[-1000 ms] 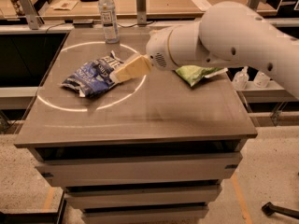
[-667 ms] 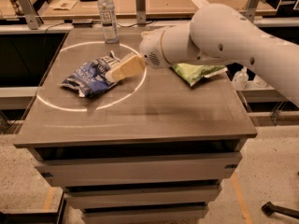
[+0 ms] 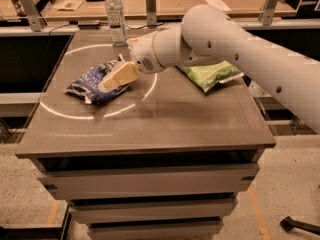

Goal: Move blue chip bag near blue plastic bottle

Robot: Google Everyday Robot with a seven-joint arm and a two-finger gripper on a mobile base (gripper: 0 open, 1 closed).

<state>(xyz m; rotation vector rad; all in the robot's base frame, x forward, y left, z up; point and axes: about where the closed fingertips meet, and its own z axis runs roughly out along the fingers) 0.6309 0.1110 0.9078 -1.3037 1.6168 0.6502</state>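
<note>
Grey worktop [image 3: 165,119] bearing blue chip bag [image 3: 86,82], hand [image 3: 116,77] over it, grip state cannot be told; blue plastic bottle [image 3: 116,16] upright behind; green chip bag [image 3: 210,74] rightward.

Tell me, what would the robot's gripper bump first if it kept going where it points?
Probably the blue chip bag: the gripper points down toward it, low over the table. Whether they already touch is unclear.

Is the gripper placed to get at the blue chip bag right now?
Probably yes: the gripper sits right over the blue chip bag, with nothing between them. The green chip bag and the blue plastic bottle stand well apart.
</note>
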